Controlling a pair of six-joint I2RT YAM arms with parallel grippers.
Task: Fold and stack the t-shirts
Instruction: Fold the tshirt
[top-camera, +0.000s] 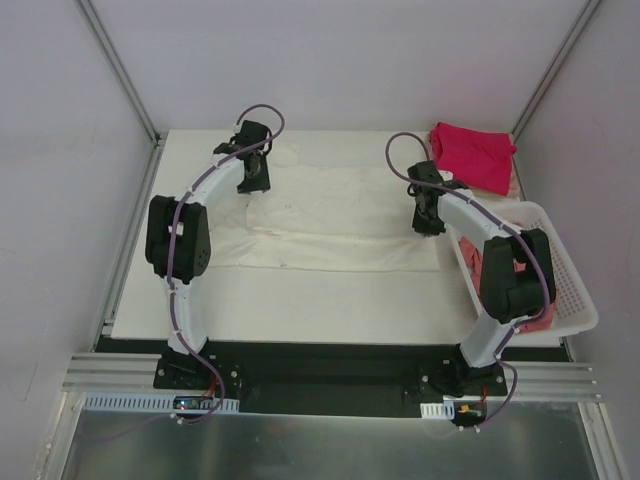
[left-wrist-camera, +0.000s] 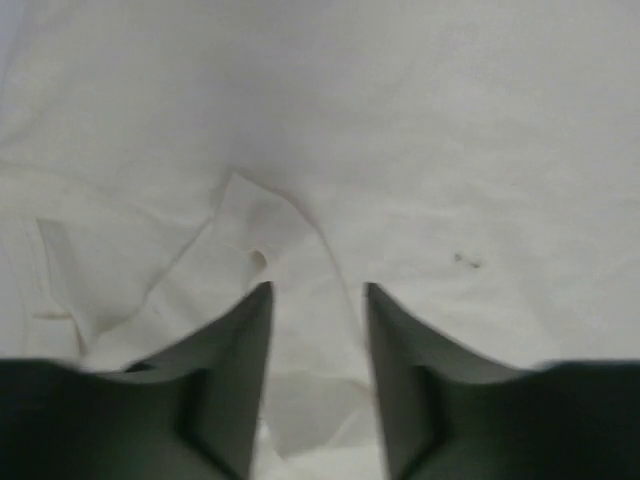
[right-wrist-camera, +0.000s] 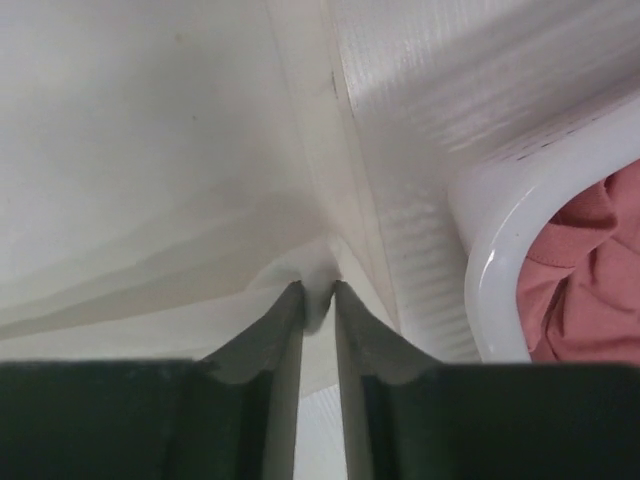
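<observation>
The large cream t-shirt (top-camera: 330, 215) lies spread across the back half of the table. My left gripper (top-camera: 252, 185) is low over its left part. In the left wrist view the jaws (left-wrist-camera: 318, 290) stand apart, with a wrinkled fold of cream cloth (left-wrist-camera: 270, 230) between and ahead of them. My right gripper (top-camera: 430, 222) is at the shirt's right edge. In the right wrist view it (right-wrist-camera: 318, 288) is shut on a small pinch of the cream cloth (right-wrist-camera: 200, 150). The magenta-red t-shirt (top-camera: 472, 152) lies at the back right corner. The salmon-pink t-shirt (right-wrist-camera: 590, 280) sits in the basket. A tan shirt shows partly under the magenta-red one.
The white slotted plastic basket (top-camera: 570, 285) stands at the table's right edge, just right of my right gripper; its rim (right-wrist-camera: 490, 250) is close to the fingers. Metal frame posts rise at both back corners. White table surface (top-camera: 300, 305) shows in front of the cream shirt.
</observation>
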